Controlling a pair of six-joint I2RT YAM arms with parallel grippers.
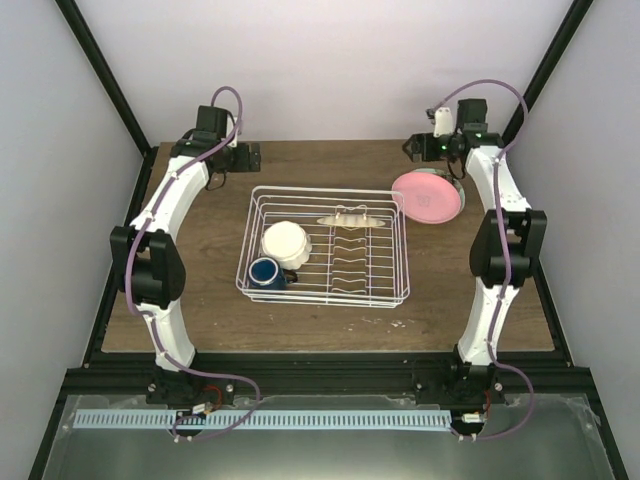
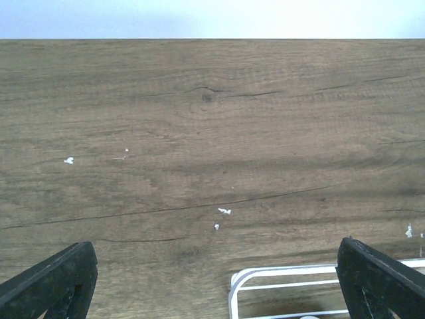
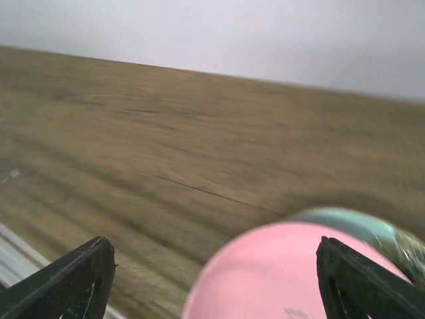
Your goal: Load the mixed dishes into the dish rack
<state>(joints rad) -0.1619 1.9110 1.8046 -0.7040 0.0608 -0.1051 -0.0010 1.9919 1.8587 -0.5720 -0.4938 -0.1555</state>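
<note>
Wood table (image 2: 199, 119) w/ white specks (image 2: 224, 211), maybe crumbs.

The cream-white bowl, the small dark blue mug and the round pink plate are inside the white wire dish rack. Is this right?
No. The round pink plate lies outside the white wire dish rack, to its right; the top view shows it. The cream-white bowl and small dark blue mug are inside.
</note>
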